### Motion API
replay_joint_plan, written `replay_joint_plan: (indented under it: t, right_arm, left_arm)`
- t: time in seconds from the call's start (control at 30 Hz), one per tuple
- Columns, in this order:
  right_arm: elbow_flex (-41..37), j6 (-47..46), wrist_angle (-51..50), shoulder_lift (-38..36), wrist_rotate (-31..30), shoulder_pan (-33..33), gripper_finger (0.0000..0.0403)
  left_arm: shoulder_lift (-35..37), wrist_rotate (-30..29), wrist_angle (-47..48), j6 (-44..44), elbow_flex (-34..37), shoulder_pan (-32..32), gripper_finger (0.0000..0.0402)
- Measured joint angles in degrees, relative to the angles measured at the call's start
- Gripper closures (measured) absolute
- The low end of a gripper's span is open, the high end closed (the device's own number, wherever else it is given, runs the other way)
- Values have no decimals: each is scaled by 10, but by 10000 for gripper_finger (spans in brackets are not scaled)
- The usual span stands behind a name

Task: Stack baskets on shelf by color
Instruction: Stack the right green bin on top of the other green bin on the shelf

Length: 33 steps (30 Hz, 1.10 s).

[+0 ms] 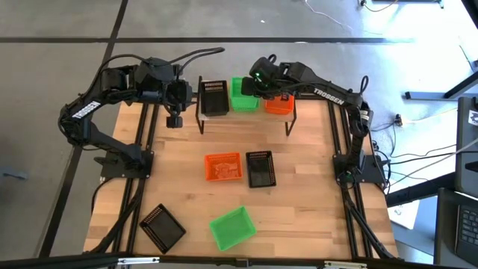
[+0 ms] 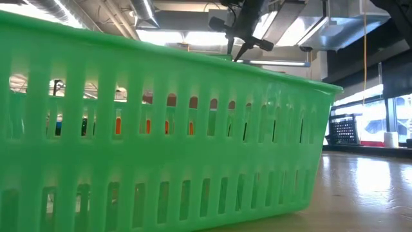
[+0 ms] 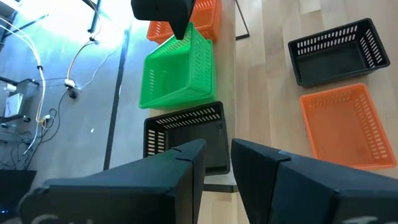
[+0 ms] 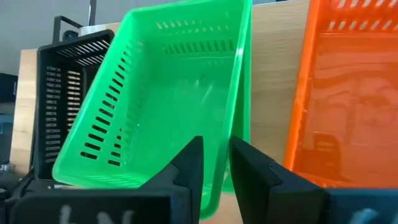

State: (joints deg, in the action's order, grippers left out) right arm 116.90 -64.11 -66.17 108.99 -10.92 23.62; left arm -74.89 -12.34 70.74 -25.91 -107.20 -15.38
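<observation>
Filling almost the whole low view, a bright green perforated plastic basket [image 2: 161, 135] lies closest to the camera; from above it sits at the lower middle of the tabletop [image 1: 232, 228]. On the low light-wood shelf [image 1: 287, 113] at the upper centre stand baskets side by side: a black slotted basket [image 1: 214, 96] on the left, two stacked green baskets [image 1: 242, 96] in the middle and an orange basket [image 1: 279, 103] on the right. The right gripper [image 4: 214, 165] pinches the near rim of the upper green basket, which looks tilted in its wrist view, so it seems to be just being set down or adjusted. The left gripper [image 3: 217, 155] hovers beside the shelf's left end, to the left of the black basket, fingers a little apart and holding nothing. Still loose on the table are an orange slotted basket [image 1: 223, 167] touching a black one [image 1: 261, 168] at centre, another black basket [image 1: 162, 227] at lower left, and the near green one. Judging by this, each colour has its place begun and at least four baskets remain to stack; any more are not in view.
</observation>
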Motion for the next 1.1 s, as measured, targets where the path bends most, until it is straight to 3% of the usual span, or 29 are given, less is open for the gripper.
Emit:
replay_joint_plan:
  t: [0.27, 0.47, 0.7, 0.8, 0.97, 1.1]
  right_arm:
    - [0, 21, 18, -25, -71, -3, 329]
    - [0, 128, 114, -45, -63, -42, 329]
    - [0, 255, 215, -43, 8, -93, 329]
    - [0, 242, 202, -37, 11, -102, 339]
    - [0, 229, 187, -28, -2, -103, 394]
    - [0, 234, 172, -20, 4, -98, 397]
  left_arm:
    - [0, 0, 6, 3, 0, 0, 331]
    - [0, 0, 9, 14, 0, -4, 331]
    - [0, 0, 9, 18, 0, -29, 331]
    - [0, 0, 9, 19, 0, -39, 331]
    - [0, 0, 9, 24, 0, -47, 331]
    - [0, 0, 8, 33, 0, -51, 331]
